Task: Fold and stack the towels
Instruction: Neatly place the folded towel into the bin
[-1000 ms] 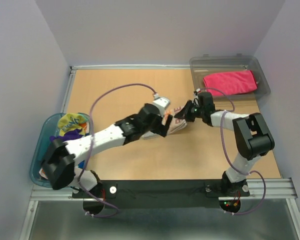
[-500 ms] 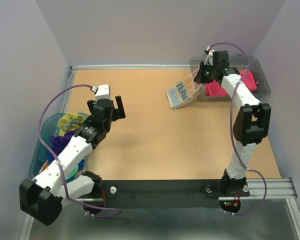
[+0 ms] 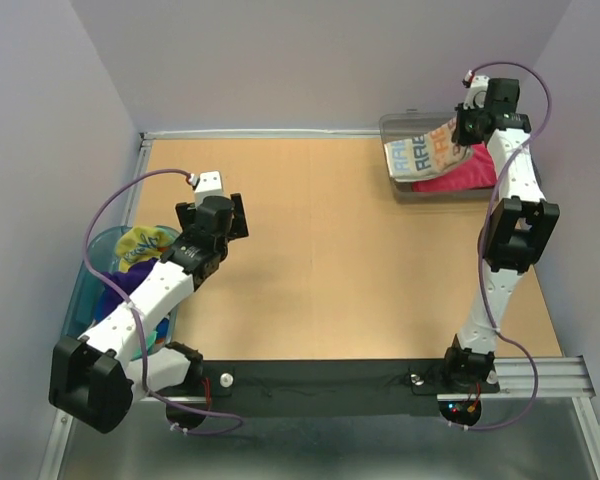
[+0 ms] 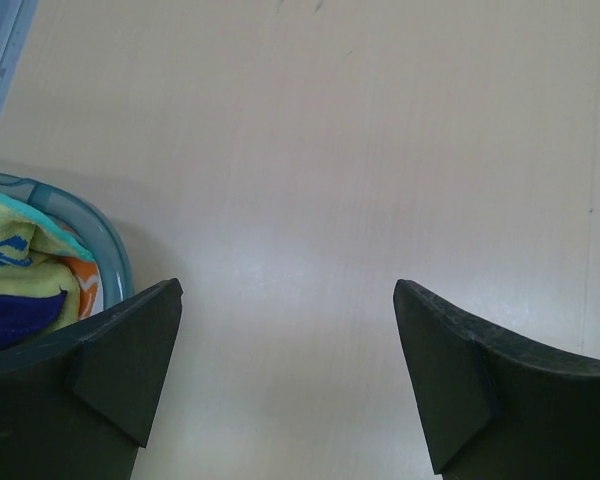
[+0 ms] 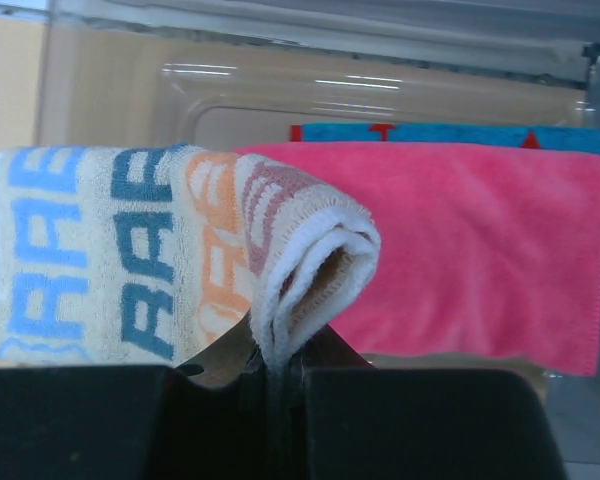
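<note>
Pale wood counter (image 3: 330, 260) under everything. At its far right corner, a clear bin (image 3: 532, 175); at the left edge, a blue-rimmed tub (image 3: 80, 290) heaped with loose towels (image 3: 140, 250). Inside the bin, a folded pink towel (image 3: 470, 175). Above the bin's left end, the striped lettered towel (image 3: 420, 152) — pinched tight between the right jaws. Spread wide, holding nothing, beside the tub — the left jaws.

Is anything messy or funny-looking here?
The folded lettered towel dangles from the shut right gripper over the clear bin, at its left end, not lying flat on the pink towel. In the blue-rimmed tub, towels are crumpled.
</note>
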You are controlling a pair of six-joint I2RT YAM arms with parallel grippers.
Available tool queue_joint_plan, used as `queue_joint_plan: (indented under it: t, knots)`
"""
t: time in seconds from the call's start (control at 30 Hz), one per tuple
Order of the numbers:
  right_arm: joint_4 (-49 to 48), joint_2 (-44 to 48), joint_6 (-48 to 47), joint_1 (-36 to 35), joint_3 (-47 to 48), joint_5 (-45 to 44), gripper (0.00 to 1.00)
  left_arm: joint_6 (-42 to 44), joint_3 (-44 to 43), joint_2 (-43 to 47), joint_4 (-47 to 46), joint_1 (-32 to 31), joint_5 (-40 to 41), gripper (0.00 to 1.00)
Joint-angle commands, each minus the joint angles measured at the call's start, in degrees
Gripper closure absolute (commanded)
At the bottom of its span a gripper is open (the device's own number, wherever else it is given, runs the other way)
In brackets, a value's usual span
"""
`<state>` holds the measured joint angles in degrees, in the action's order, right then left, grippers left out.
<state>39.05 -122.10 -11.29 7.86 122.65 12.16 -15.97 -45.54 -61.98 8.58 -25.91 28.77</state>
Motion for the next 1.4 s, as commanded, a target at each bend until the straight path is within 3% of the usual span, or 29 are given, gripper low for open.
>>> queue_joint_plan:
  t: [0.0,0.4,0.97,1.03,1.1,1.23,1.3,1.33,1.37]
  knots:
    - [0.59,-2.34,-5.85,2.33,4.09,-0.3,1.0,0.06,0.63,-1.3,-2.69,0.42,3.48,0.01]
    - [0.33,-6.3,-8.05,4.62,8.83,-6.88,1.0,0.41,0.1,-5.35,-2.51,0.42,2.6,0.01]
    - [-11.0,-10.87,-4.27,6.82,0.76,-15.4,0.99,0.94,0.01,-6.4,-2.16,0.42,1.64,0.01]
    - [-12.67,-11.4,-4.27,6.82,0.31,-17.07,0.88,0.85,0.1,-6.4,-2.25,0.42,1.64,0.01]
    - [-13.38,-12.45,-3.65,6.91,0.4,-18.4,0.84,0.94,0.1,-6.4,-2.08,0.42,1.64,0.01]
    - [-15.31,-13.95,-2.16,7.0,1.54,-23.75,0.57,0.85,-0.16,-6.49,-2.25,0.42,1.64,0.01]
    - [-16.54,-13.69,-0.05,6.91,2.24,-29.81,0.44,1.03,-0.16,-6.32,-2.07,0.42,1.64,0.01]
    - [-17.24,-13.25,1.34,6.91,2.68,-33.22,0.33,1.03,-0.16,-6.05,-2.07,0.42,1.46,0.02]
    - [-17.69,-12.73,2.31,6.91,2.59,-35.17,0.29,0.94,-0.16,-5.88,-2.07,0.42,1.46,0.01]
